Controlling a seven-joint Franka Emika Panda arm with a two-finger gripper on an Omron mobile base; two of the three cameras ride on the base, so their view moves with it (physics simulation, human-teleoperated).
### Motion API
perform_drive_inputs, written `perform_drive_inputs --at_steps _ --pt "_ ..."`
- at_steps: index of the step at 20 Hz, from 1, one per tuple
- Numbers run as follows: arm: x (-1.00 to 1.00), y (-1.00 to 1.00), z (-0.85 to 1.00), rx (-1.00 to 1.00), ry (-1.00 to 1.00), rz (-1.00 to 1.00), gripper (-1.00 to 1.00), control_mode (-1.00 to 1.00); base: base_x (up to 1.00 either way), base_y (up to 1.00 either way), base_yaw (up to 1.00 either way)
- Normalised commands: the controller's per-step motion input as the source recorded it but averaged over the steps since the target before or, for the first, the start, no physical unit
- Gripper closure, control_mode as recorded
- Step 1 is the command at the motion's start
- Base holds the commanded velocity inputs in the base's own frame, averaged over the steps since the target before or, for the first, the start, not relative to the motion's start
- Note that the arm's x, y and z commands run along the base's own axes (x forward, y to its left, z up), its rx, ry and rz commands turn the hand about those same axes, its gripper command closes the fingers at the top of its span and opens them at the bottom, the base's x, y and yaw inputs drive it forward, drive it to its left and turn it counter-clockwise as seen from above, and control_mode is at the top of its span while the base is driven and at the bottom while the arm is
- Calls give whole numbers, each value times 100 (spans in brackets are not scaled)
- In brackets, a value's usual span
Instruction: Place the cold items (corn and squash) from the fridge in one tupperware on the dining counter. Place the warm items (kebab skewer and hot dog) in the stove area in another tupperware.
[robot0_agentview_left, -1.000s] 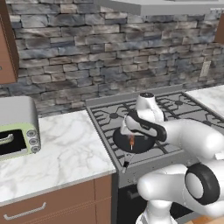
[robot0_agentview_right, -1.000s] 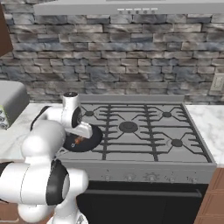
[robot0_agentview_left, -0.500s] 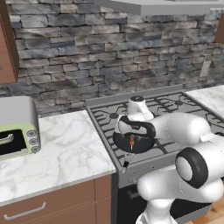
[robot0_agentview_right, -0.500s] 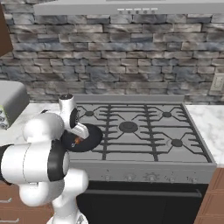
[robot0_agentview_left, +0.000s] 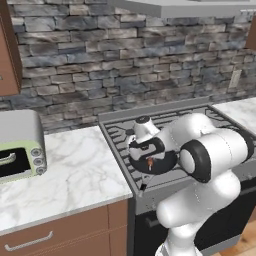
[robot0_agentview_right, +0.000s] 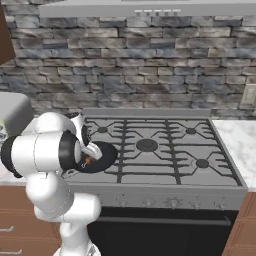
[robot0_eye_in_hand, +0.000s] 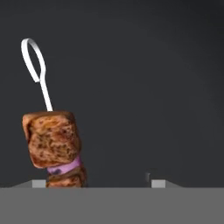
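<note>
Two small finger tips stand apart at the bottom of the hand view, so we read the gripper (robot0_eye_in_hand: 96, 183) as open with nothing clamped, though the kebab skewer (robot0_eye_in_hand: 54, 144) lies against the left tip, its browned meat cube, purple slice and looped wire handle on the dark pan (robot0_eye_in_hand: 153, 87). From the base views, our hand is low over that black pan (robot0_agentview_left: 167, 162) on the front left burner of the stove (robot0_agentview_right: 165, 150). We judge the task well under way: the skewer is not yet lifted, and we cannot see the hot dog, the tupperware, the fridge or the dining counter here, so the hot dog appears already moved and the skewer still left to do.
</note>
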Motion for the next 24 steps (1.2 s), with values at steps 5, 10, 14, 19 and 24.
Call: perform_drive_inputs --at_steps 5,10,14,19,24 --pt "30 -3 -44 -6 0 -8 -100 -100 0 0 0" --pt "23 -10 -53 -5 0 -8 100 -100 0 0 0" --pt "6 -43 -30 1 -1 -5 100 -100 0 0 0" --pt "-33 -94 32 24 -16 -1 100 -100 0 0 0" --pt "-67 -100 70 37 -27 -4 100 -100 0 0 0"
